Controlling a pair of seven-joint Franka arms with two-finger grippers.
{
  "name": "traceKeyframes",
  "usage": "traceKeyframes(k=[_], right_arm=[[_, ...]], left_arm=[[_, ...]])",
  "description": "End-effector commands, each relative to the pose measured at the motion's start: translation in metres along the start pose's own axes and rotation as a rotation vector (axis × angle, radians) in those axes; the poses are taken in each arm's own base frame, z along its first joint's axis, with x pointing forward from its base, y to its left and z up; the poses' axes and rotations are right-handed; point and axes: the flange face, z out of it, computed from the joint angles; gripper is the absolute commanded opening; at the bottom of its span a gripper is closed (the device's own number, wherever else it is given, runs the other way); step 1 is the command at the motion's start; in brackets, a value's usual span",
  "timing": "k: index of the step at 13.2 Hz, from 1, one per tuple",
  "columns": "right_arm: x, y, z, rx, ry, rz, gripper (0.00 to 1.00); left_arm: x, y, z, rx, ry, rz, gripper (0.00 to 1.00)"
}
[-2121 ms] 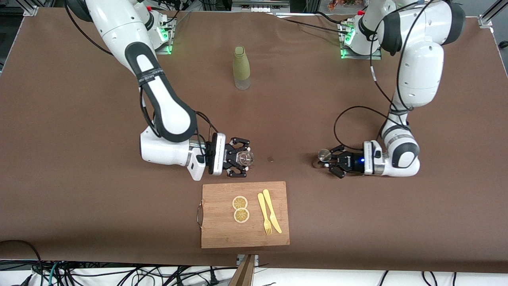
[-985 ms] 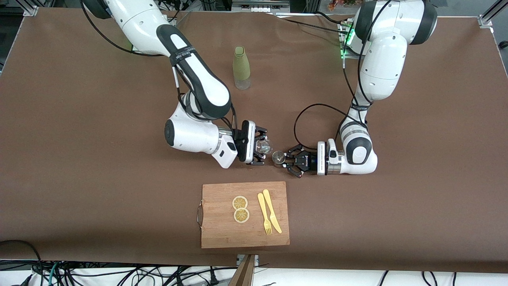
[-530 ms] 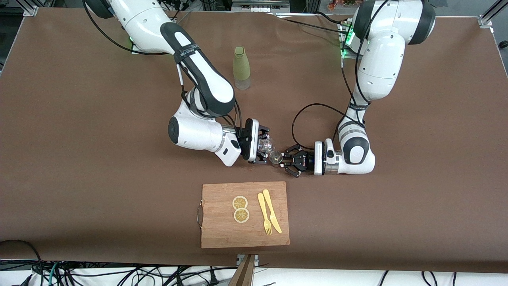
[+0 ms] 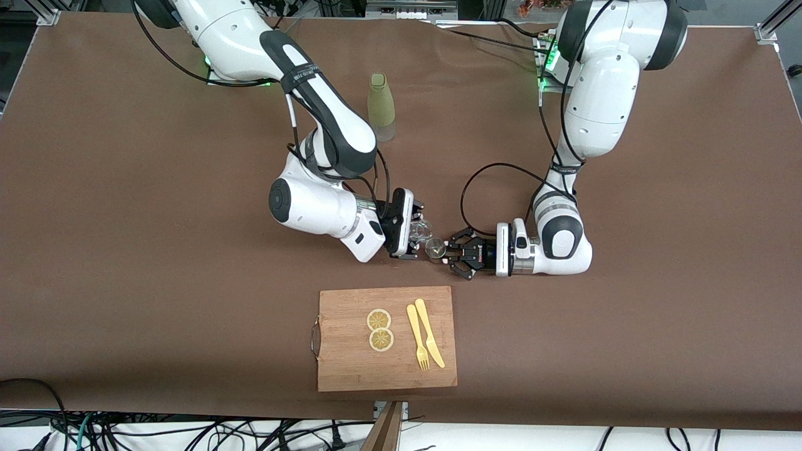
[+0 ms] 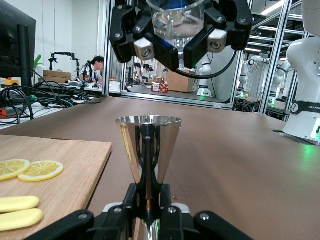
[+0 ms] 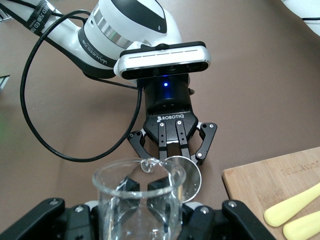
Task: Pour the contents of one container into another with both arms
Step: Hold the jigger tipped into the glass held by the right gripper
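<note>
The tiny clear glass cup (image 4: pixel 421 230) is up in the air, and my right gripper (image 4: pixel 417 234) is shut on it. It is tilted, its mouth toward the silvery jigger (image 4: pixel 434 248). My left gripper (image 4: pixel 442 250) is shut on the jigger's waist, and the jigger stands upright just off the brown table. In the left wrist view the jigger (image 5: pixel 148 145) rises from my left gripper (image 5: pixel 148 202), with the glass cup (image 5: pixel 178 20) above its mouth. In the right wrist view the cup (image 6: pixel 137 202) fills the foreground in my right gripper (image 6: pixel 144 186), its lip over the jigger's round mouth (image 6: pixel 189 176).
A tall olive-green bottle (image 4: pixel 381 106) stands farther from the front camera, near the bases. A wooden cutting board (image 4: pixel 351 369) lies nearer the camera, carrying two lemon slices (image 4: pixel 380 329) and a yellow fork and knife (image 4: pixel 425 341).
Both arms came in from their ends of the table and brought cup and jigger together at the middle. In the last half second the right wrist tipped the cup a little more; the left arm held still.
</note>
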Motion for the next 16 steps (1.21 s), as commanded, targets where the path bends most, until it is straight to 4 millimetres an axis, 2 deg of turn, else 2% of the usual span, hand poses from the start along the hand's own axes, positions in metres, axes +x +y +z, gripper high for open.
traceKeyframes(k=[1,5,16], right_arm=[[0.009,-0.001,-0.002,-0.02,-0.011,-0.006,0.0],[0.016,-0.004,-0.001,-0.036,-0.048,-0.004,0.0],[0.02,-0.008,0.004,-0.054,-0.061,-0.016,0.0]], left_arm=[[0.005,0.002,0.002,0.021,0.001,0.006,0.0],[0.005,0.004,0.005,0.018,0.005,0.004,0.0],[0.005,0.004,0.01,0.019,-0.002,0.004,0.0]])
